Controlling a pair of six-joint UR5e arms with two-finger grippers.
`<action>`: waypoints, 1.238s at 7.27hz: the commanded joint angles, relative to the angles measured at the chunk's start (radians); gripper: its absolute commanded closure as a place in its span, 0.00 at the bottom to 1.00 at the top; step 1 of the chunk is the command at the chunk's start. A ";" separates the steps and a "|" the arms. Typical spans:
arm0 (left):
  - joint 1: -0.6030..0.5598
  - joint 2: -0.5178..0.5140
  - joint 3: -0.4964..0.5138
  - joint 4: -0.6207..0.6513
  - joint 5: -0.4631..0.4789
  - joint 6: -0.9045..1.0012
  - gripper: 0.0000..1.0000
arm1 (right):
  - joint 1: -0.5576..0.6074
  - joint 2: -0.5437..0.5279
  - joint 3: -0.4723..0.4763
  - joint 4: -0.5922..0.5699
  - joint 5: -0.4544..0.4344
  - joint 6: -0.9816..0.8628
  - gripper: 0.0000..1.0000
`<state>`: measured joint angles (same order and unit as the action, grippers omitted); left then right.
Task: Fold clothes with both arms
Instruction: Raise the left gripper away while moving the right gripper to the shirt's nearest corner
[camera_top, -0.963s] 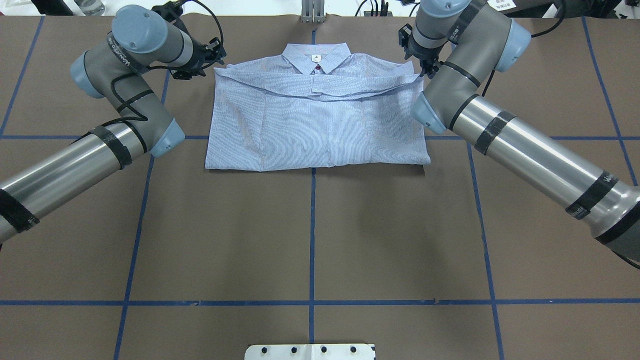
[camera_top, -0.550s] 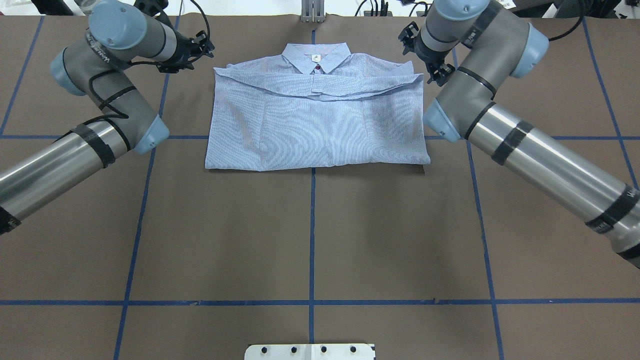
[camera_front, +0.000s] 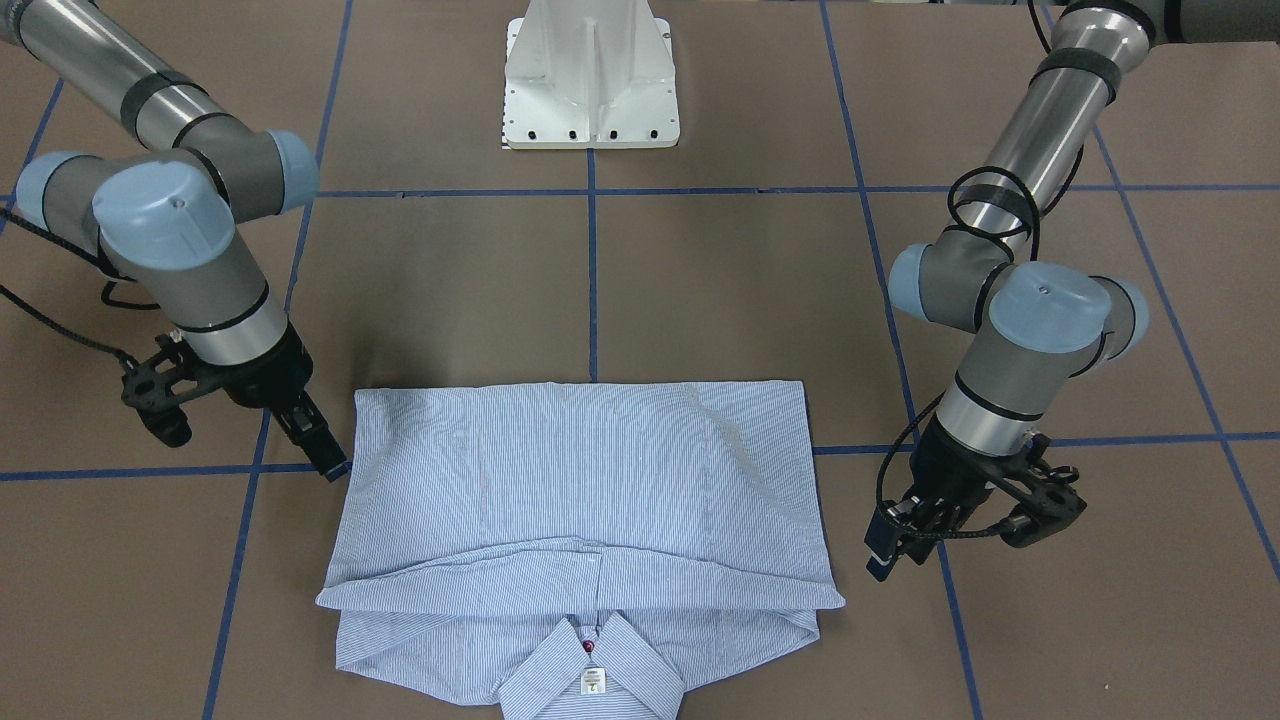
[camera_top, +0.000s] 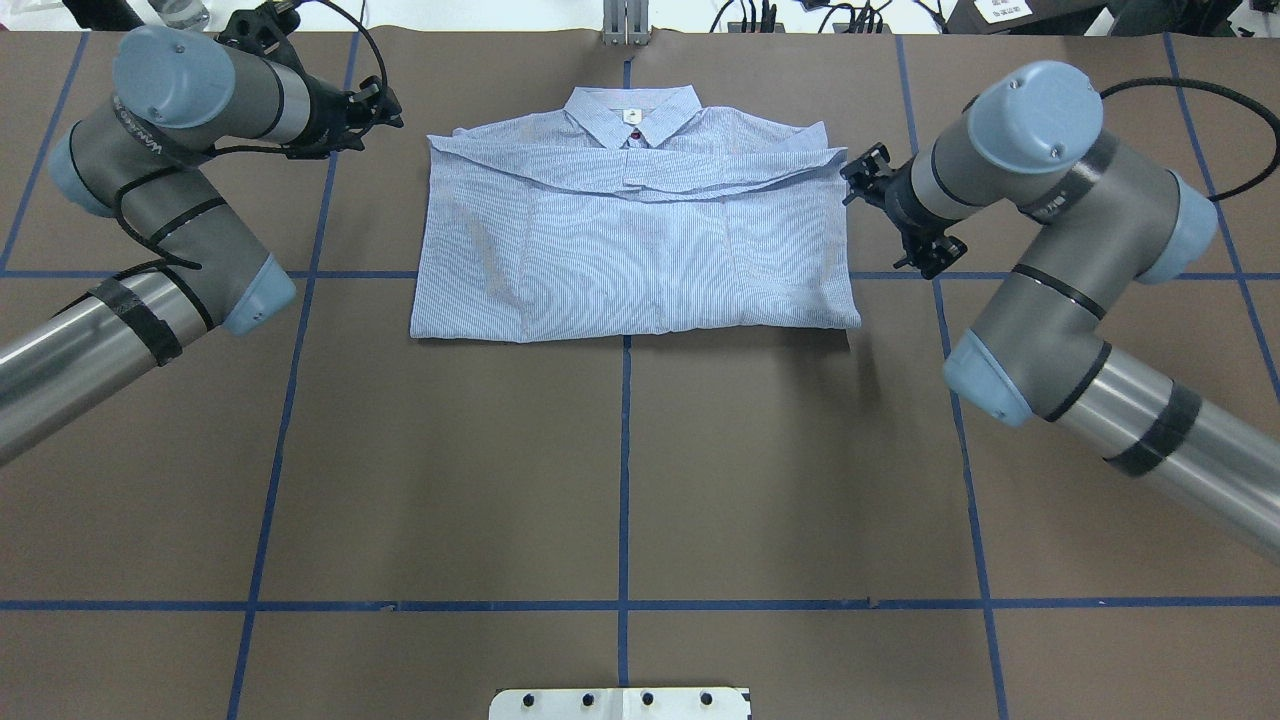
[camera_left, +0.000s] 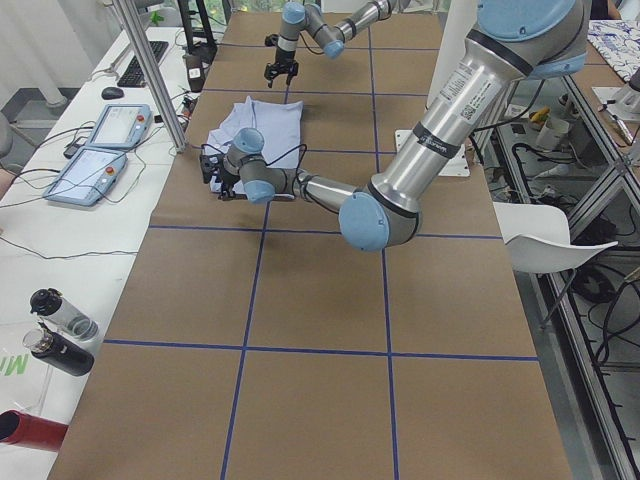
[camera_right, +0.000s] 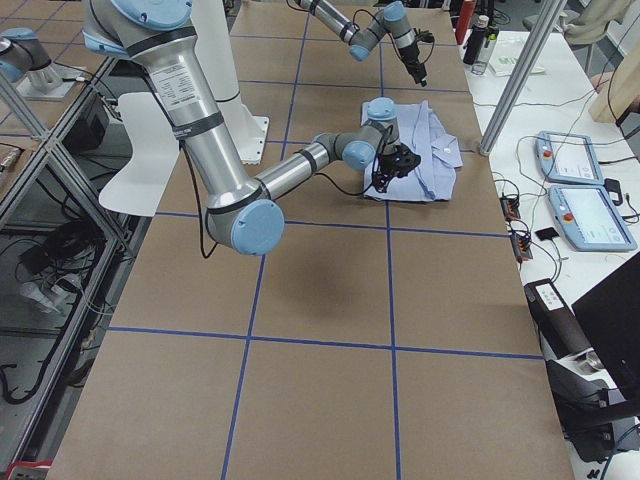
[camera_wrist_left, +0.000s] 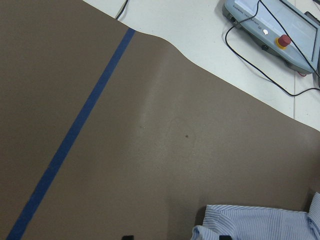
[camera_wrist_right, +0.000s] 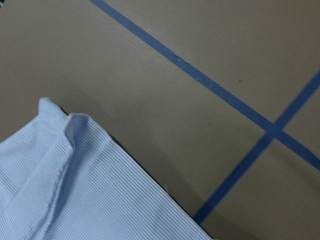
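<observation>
The clothes are one blue-and-white striped shirt (camera_top: 630, 240) (camera_front: 585, 480), lying flat and folded into a rectangle, collar at the far edge and its lower part doubled up over the chest. My left gripper (camera_top: 385, 100) (camera_front: 880, 550) hovers off the shirt's far left corner, open and empty; its fingertips (camera_wrist_left: 127, 236) stand apart in the left wrist view, where that shirt corner (camera_wrist_left: 260, 225) lies beyond them. My right gripper (camera_top: 848, 185) (camera_front: 330, 462) hangs just beside the shirt's right edge, open, holding nothing. The right wrist view shows the folded edge (camera_wrist_right: 75, 190) on brown paper.
Brown paper with blue tape lines (camera_top: 625, 605) covers the table. The white pedestal base (camera_front: 590, 90) stands at the near edge. A metal post (camera_top: 625, 20) rises past the collar. Teach pendants (camera_left: 95, 150) and bottles (camera_left: 60, 330) lie on the side bench.
Both grippers have come away from the shirt's shoulder corners. The left one moved out to the left, the right one back along the right edge. The shirt lies still.
</observation>
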<state>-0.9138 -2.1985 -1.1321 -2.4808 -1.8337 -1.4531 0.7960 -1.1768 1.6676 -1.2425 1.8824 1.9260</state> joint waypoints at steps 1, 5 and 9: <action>0.001 0.043 -0.041 -0.035 -0.001 0.014 0.35 | -0.130 -0.139 0.162 0.005 -0.118 0.104 0.01; 0.003 0.051 -0.043 -0.032 0.005 0.017 0.35 | -0.184 -0.077 0.051 0.041 -0.192 0.197 0.09; 0.006 0.066 -0.041 -0.032 0.013 0.017 0.35 | -0.184 -0.075 -0.029 0.186 -0.190 0.249 0.66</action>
<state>-0.9094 -2.1361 -1.1736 -2.5137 -1.8249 -1.4352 0.6120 -1.2529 1.6430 -1.0661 1.6924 2.1727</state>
